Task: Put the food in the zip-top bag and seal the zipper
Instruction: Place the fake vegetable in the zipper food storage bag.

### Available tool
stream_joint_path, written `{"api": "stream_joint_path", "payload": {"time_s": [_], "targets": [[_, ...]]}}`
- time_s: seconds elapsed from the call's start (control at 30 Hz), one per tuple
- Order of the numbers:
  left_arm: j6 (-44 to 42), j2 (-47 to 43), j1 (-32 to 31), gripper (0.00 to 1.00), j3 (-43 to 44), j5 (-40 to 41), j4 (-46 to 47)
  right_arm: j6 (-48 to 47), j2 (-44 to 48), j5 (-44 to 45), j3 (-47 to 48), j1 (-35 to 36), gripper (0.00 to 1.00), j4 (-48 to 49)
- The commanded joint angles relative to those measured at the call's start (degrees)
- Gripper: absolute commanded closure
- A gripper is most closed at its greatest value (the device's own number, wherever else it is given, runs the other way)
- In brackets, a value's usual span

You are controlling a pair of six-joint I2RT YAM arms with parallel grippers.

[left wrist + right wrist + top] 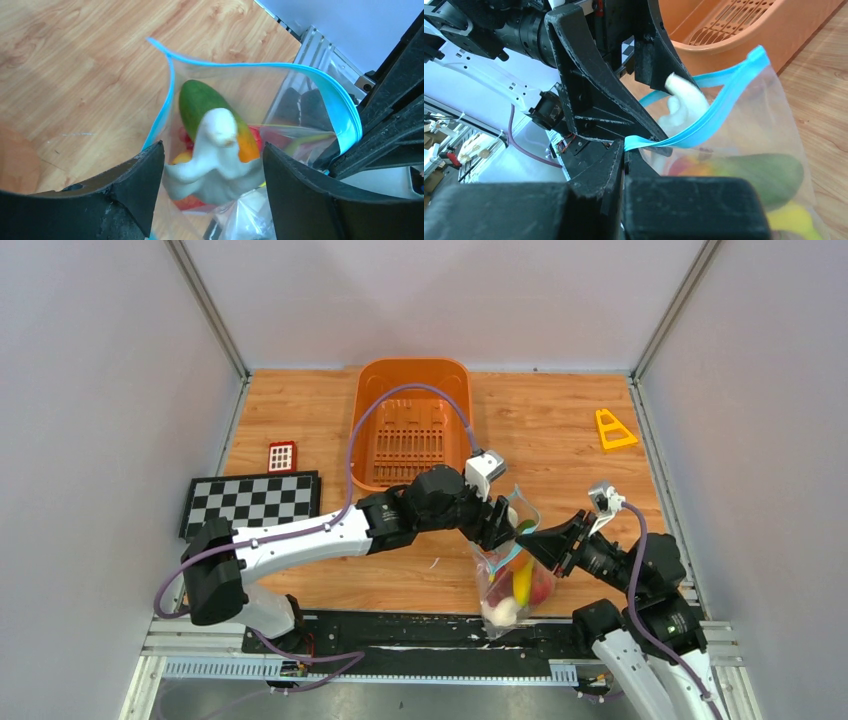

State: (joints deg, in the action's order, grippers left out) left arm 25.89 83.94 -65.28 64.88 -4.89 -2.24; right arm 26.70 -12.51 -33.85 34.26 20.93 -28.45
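Note:
The clear zip-top bag [508, 585] hangs near the table's front edge, mouth open. It holds the yellow banana [522, 580], red fruits and a green piece [195, 102]. My right gripper [538, 545] is shut on the bag's teal zipper [719, 115], pinching the strip midway along one side of the mouth [625, 147]. My left gripper [505, 520] is over the open mouth [212, 147]. Its jaws stand wide on either side of the white garlic piece [220, 150], which seems to touch both fingers. The garlic also shows at the mouth in the right wrist view [684, 102].
The orange slotted basket [412, 425] stands behind the bag at the table's back. A checkerboard [250, 502] and a small red grid block [282, 456] lie at the left. A yellow triangle piece [613, 430] lies at the back right.

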Motion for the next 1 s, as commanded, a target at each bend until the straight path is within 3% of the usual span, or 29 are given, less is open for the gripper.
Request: {"api": "stream_joint_path", "payload": {"time_s": [0.0, 0.1, 0.23, 0.5, 0.73, 0.97], "targets": [[-1.5, -4.7, -0.2, 0.18, 0.8, 0.7, 0.0, 0.1, 1.4, 1.4, 0.6, 0.0, 1.0, 2.9], [-2.9, -6.6, -0.2, 0.11, 1.7, 0.2, -2.3, 0.0, 1.5, 2.0, 0.5, 0.1, 1.0, 2.3], [-3.3, -9.1, -0.2, 0.08, 1.5, -0.1, -5.5, 0.5, 2.0, 3.7, 0.1, 0.1, 1.0, 2.7], [4.3, -16.3, -0.2, 0.11, -5.4, 11.9, -13.3, 3.2, 3.3, 5.2, -2.4, 0.1, 1.0, 7.1], [14.5, -15.7, -0.2, 0.23, -10.7, 6.7, -4.9, 3.6, 3.2, 6.5, -3.5, 0.1, 1.0, 9.0], [15.0, -14.2, -0.3, 0.23, -9.6, 7.9, -2.7, 1.7, 1.6, 1.8, -2.7, 0.1, 1.0, 9.3]]}}
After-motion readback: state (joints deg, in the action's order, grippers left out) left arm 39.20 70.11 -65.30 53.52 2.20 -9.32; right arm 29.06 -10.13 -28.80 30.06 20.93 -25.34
